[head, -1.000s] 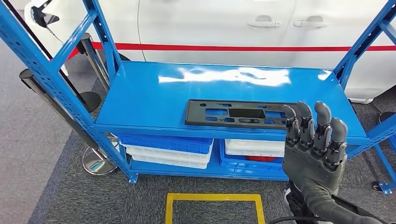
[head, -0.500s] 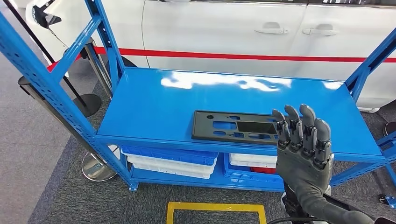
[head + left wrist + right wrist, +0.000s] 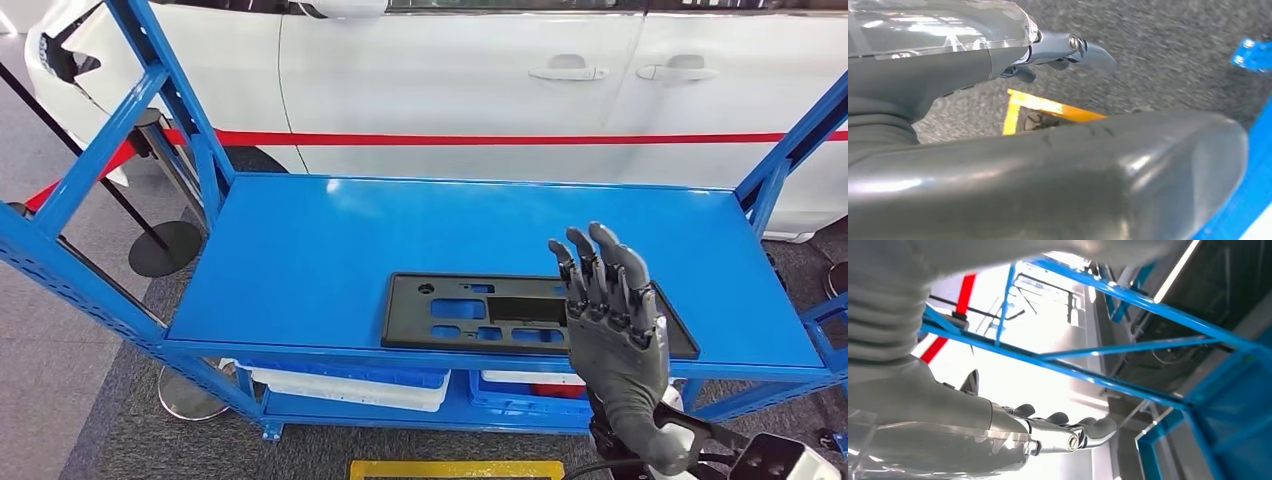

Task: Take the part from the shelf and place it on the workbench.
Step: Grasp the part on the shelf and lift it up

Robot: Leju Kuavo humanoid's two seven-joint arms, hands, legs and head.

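Observation:
A flat black part (image 3: 470, 310) with several cut-outs lies near the front edge of the blue shelf (image 3: 330, 240), on its top deck. My right hand (image 3: 610, 320) is raised in front of the part's right portion, fingers straight and pointing up, holding nothing, and it hides that stretch of the part. The right wrist view has the same hand's fingers (image 3: 1048, 432) extended against the blue shelf frame. My left hand (image 3: 1063, 50) hangs low over grey carpet and a strip of yellow tape, with nothing in it.
A white car (image 3: 450, 90) behind a red barrier belt stands close behind the shelf. Blue uprights (image 3: 170, 90) flank the deck. Blue and white bins (image 3: 350, 385) sit on the lower level. A stanchion base (image 3: 165, 245) is at the left, yellow floor tape (image 3: 455, 468) in front.
The camera has shifted, so the shelf sits lower and nearer in view. My right hand has moved left relative to the part and now overlaps its right portion. The part has stayed in place.

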